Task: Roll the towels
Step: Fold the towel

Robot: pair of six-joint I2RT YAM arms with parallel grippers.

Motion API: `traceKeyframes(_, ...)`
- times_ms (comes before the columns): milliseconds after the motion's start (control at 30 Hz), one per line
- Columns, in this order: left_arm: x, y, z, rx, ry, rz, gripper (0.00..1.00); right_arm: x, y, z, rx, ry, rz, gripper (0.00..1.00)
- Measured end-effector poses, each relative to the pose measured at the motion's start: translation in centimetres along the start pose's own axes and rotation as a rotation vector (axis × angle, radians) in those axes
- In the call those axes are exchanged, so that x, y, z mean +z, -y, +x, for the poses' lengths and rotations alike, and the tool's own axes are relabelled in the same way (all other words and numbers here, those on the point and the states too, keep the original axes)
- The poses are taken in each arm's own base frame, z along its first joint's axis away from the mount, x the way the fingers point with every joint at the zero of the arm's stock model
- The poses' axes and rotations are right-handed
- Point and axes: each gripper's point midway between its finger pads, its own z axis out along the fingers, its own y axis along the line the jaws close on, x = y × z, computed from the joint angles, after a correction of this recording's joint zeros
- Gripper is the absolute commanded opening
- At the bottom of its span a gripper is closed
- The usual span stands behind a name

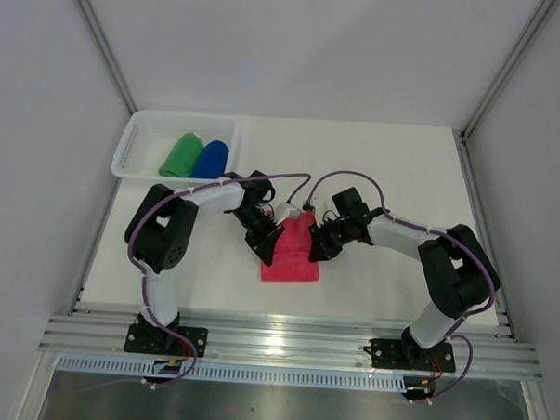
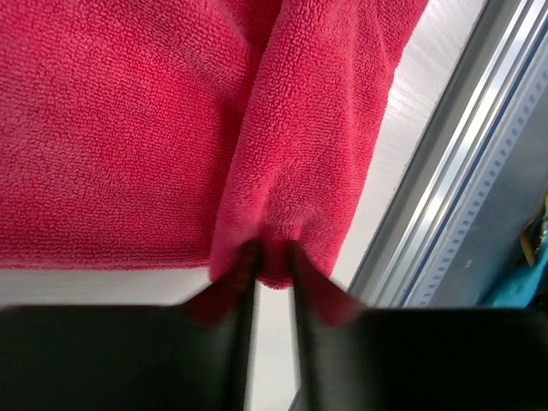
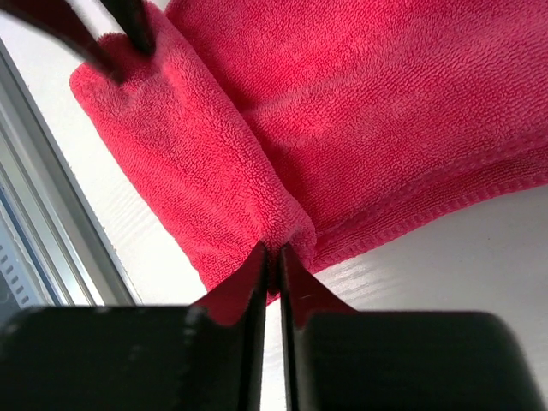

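Note:
The pink-red towel (image 1: 292, 259) lies in the middle of the table with its near part folded over into a thick roll. My left gripper (image 1: 267, 253) is shut on the left end of that roll (image 2: 291, 171). My right gripper (image 1: 317, 249) is shut on its right end (image 3: 197, 171). Both pinch the cloth between the fingertips. The left gripper's fingers (image 3: 128, 26) show at the top left of the right wrist view. The green towel (image 1: 182, 155) and the blue towel (image 1: 211, 159) lie rolled side by side in the white basket.
The white mesh basket (image 1: 134, 143) stands at the table's back left corner. A metal rail (image 1: 284, 340) runs along the table's near edge, close to the pink-red towel; it also shows in the left wrist view (image 2: 454, 171).

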Motion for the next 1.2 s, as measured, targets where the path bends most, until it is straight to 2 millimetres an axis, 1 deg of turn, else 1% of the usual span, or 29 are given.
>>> traceKeyframes(67,0.0,0.0,0.1,-0.004,-0.001,0.003,0.07,0.0,0.0,0.1,0.001,-0.004,-0.001,0.02)
traceKeyframes(100,0.0,0.1,0.1,-0.005,0.0,0.008,0.01,0.0,0.0,0.1,0.002,-0.005,-0.002,0.0)
traceKeyframes(267,0.1,0.8,0.2,-0.013,0.007,0.047,0.01,-0.2,-0.4,0.2,0.002,-0.007,-0.016,0.0)
traceKeyframes(367,-0.3,1.4,0.4,-0.012,0.016,0.055,0.01,-0.9,-0.9,-0.1,-0.004,0.003,-0.021,0.0)
traceKeyframes(500,-1.6,2.5,0.3,0.021,0.053,0.041,0.01,-2.4,-1.9,-1.3,-0.035,0.045,-0.021,0.0)
traceKeyframes(633,-3.1,3.5,-0.5,0.068,0.102,0.017,0.01,-3.5,-2.7,-2.3,-0.064,0.084,-0.019,0.0)
traceKeyframes(767,-4.1,3.5,-1.2,0.073,0.126,0.002,0.01,-4.0,-2.5,-2.8,-0.061,0.084,-0.002,0.0)
traceKeyframes(800,-4.4,3.3,-1.4,0.072,0.133,-0.007,0.01,-4.3,-2.4,-3.2,-0.06,0.089,0.005,0.0)
traceKeyframes(867,-5.4,2.9,-2.4,0.079,0.16,-0.027,0.0,-5.1,-2.0,-4.7,-0.066,0.118,0.025,0.0)
traceKeyframes(1033,-8.7,1.7,-5.8,0.124,0.25,-0.116,0.01,-7.3,-0.2,-9.8,-0.102,0.218,0.084,0.0)
traceKeyframes(1100,-9.5,1.3,-6.7,0.135,0.272,-0.149,0.01,-7.3,0.7,-11.2,-0.11,0.233,0.099,0.0)
traceKeyframes(1133,-9.8,1.0,-7.0,0.14,0.279,-0.166,0.01,-7.2,1.1,-11.4,-0.109,0.233,0.105,0.0)
traceKeyframes(1200,-10.1,0.1,-7.3,0.134,0.277,-0.204,0.01,-6.3,2.3,-11.7,-0.098,0.214,0.115,0.0)
